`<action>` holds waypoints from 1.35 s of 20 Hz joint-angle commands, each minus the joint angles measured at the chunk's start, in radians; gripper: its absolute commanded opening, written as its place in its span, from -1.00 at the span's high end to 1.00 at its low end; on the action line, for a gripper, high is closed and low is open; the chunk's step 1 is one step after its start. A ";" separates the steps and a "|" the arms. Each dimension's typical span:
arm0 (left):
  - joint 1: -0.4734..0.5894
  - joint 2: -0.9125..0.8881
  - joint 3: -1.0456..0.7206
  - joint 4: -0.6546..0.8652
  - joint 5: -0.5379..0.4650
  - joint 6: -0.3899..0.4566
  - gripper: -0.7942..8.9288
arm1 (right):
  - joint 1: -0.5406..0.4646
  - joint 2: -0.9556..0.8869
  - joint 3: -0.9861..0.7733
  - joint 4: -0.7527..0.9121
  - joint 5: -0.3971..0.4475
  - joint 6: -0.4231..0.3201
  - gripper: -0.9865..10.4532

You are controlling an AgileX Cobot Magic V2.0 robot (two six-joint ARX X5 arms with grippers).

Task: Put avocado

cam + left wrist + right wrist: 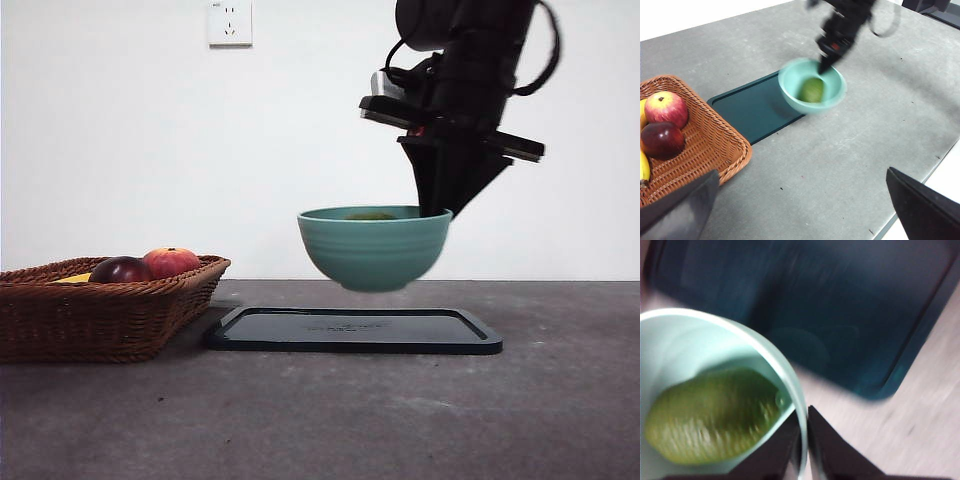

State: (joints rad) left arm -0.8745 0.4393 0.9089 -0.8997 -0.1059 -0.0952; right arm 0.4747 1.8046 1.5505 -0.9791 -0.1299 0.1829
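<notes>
Table (pixel 560 400): grey, speckled surface filling the lower part of the front view.
Tray (pixel 355 330): dark, flat, rectangular, lying on the table at lower centre of the front view; no contact with the bowl above it.
Basket (pixel 100 315): brown wicker, lower left of the front view, just beside the tray; holds a red-orange fruit (pixel 170 261), a dark maroon fruit (pixel 120 269) and a yellow piece, partly hidden.
Right end effector (pixel 436 212): descends from the upper right of the front view; its jaws stand narrow, clamped on the right-hand rim of the bowl, one jaw inside and one outside.
Bowl (pixel 373 250): teal, ribbed, held clear of the tray at frame centre, slightly blurred.
Avocado (pixel 712 422): dull green, lying inside the bowl against its wall; only its top shows over the rim in the front view.
Left end effector (pixel 800 212): jaws spread wide at the lower corners of its wrist view, holding nothing, well apart from the bowl.
</notes>
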 commanded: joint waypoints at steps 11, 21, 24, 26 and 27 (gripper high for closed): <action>-0.008 0.002 0.008 0.003 -0.002 -0.031 -0.32 | -0.051 0.411 0.393 0.005 0.000 0.027 0.82; -0.007 0.002 0.010 0.004 -0.002 -0.030 -0.32 | -0.072 0.406 0.436 -0.043 0.027 0.026 -0.03; -0.007 0.002 0.010 0.003 -0.002 -0.030 -0.32 | -0.071 0.265 0.448 -0.139 0.128 -0.008 -0.03; -0.007 0.002 0.010 0.004 -0.002 -0.030 -0.32 | -0.068 0.112 0.447 -0.188 0.218 -0.027 -0.15; -0.007 0.002 0.010 0.004 -0.002 -0.029 -0.32 | -0.064 0.026 0.447 -0.224 0.273 -0.042 -0.15</action>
State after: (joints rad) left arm -0.8745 0.4389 0.9089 -0.9047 -0.1059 -0.1215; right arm 0.4034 1.7992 1.9747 -1.2060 0.1452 0.1589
